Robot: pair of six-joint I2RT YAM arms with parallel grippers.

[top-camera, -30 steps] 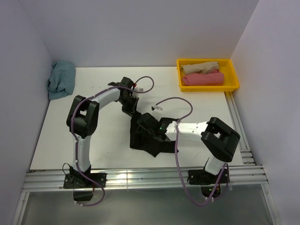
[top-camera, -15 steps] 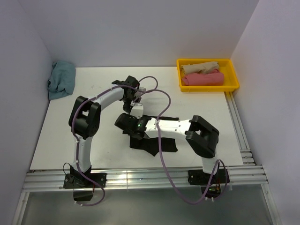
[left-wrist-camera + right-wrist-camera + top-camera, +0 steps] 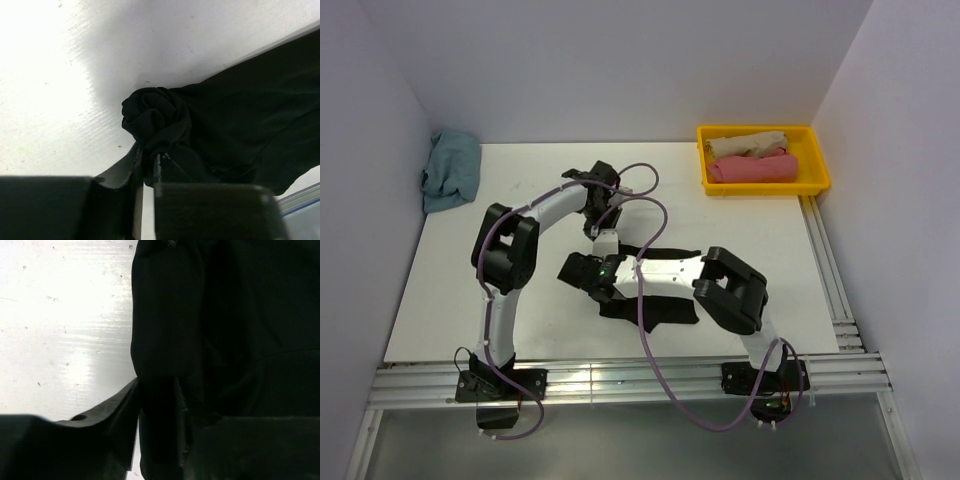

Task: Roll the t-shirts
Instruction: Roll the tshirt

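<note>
Done: beige cloth roll (image 3: pixel 745 145) and pink cloth roll (image 3: pixel 750 168) in yellow plastic tray (image 3: pixel 820 178), table's (image 3: pixel 450 280) far right corner.
Underway: black cloth t-shirt (image 3: pixel 660 308), mid-table, part-rolled.
Left gripper (image 3: pixel 148 160): pinching its rolled end.
Right gripper (image 3: pixel 160 390): jaws around fold; whether clamped, cannot tell.
Waiting: crumpled dusty-blue shirt (image 3: pixel 450 170), far left corner.

From above, right arm (image 3: pixel 665 270) covers much of the black t-shirt (image 3: pixel 670 312). In right wrist view it runs off top & right edges; right gripper's (image 3: pixel 156 386) far finger is lost in dark cloth, grip unclear.
</note>
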